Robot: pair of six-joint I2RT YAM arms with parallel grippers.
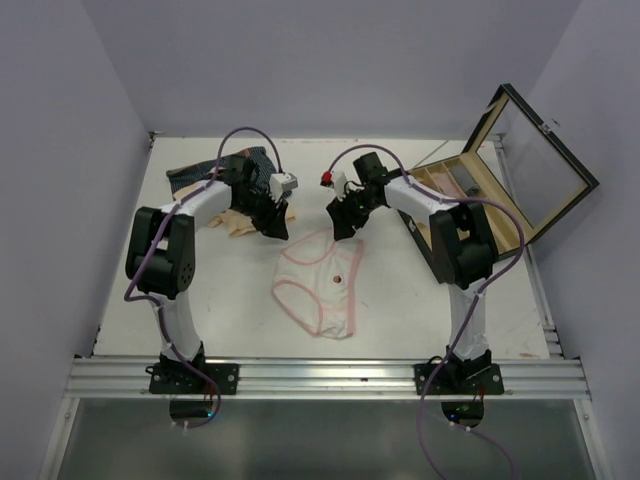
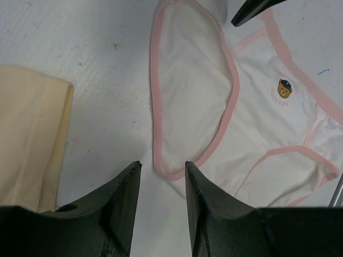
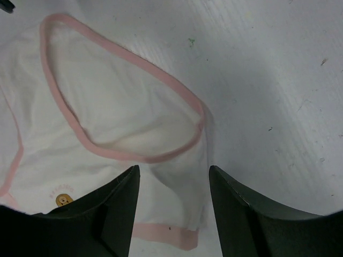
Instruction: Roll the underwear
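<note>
Underwear [image 1: 320, 278], pink-and-white, lies flat on the tabletop [image 1: 400, 312], the ends of one leg opening close under both tools. Left tool [image 2: 162, 165] gapes partly, right tool [image 3: 172, 169] wider; both seem empty.

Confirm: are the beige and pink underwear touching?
Apart. The left wrist view shows a strip of bare table between the beige underwear and the pink underwear.

This looks like a robot lab. Plain pale walls [image 1: 60, 200] stand close around a white table [image 1: 230, 320]. A left robot arm [image 1: 165, 250] and a right robot arm [image 1: 460, 245] are bolted to a metal rail [image 1: 320, 378] at the table's near edge, with purple cables [image 1: 246, 129] looping off them.
</note>
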